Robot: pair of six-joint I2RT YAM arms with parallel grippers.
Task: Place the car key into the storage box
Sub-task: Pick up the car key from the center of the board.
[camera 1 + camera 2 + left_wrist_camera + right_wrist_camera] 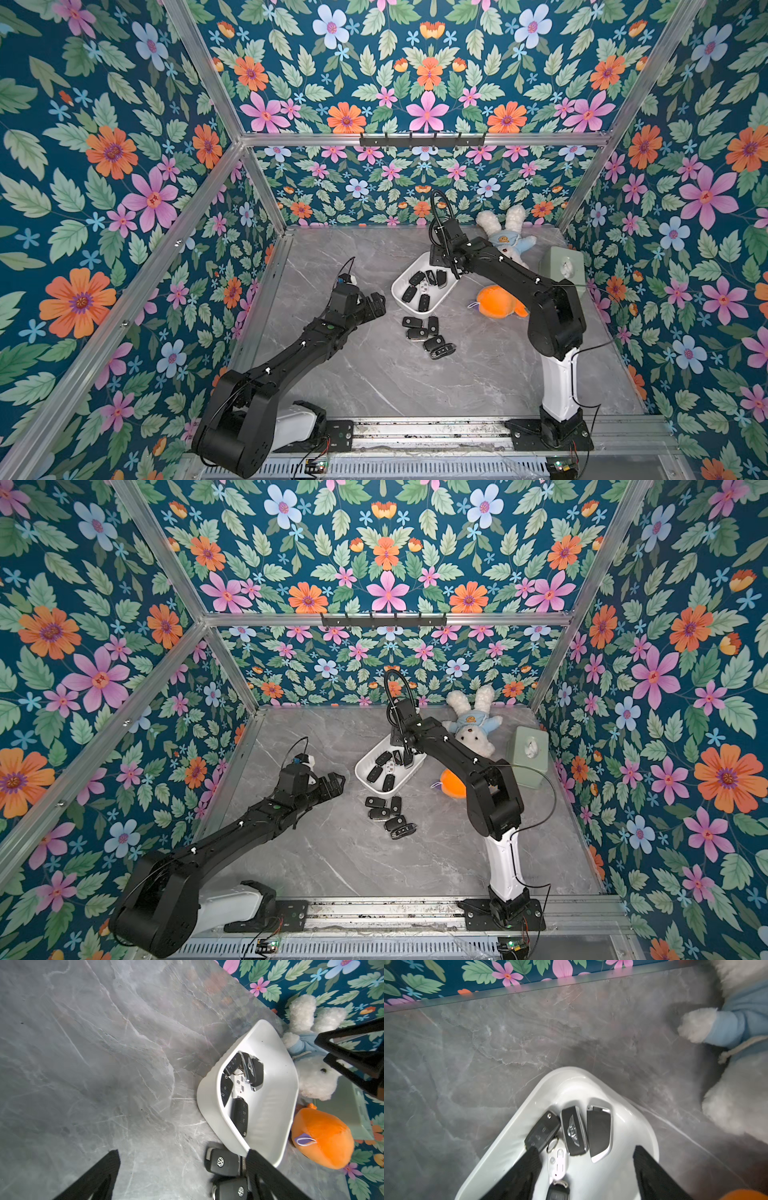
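Two black arms reach over the grey marble-patterned tabletop (374,386). Furthest left, the left gripper (376,301) hangs low over the table with its jaws spread wide and nothing between them; one of its fingers (110,1162) shows dark against the stone in the wrist view. Next, five loose black car keys (424,336) lie in a tight cluster on the table. They are outside the shallow white plastic storage box (440,297) with rounded corners, just in front of it (the nearest sits almost against its wall). Inside the box rest six car keys (240,1115), five black and one a white key fob (558,1161), all lying on its floor. The right gripper (586,1149) hangs low over the box's far end, jaws parted and gripping nothing. A black key with a chrome edge (599,1130) lies on the box floor beside a black key with a winged badge (573,1130), just ahead of the fingertips and free of both. Right of the box, an orange plush toy (494,301) lies partly under the right arm. A white plush rabbit in a pale blue shirt (505,241) lies near the rear wall, and a pale green cube-shaped tissue box (561,266) stands furthest right.
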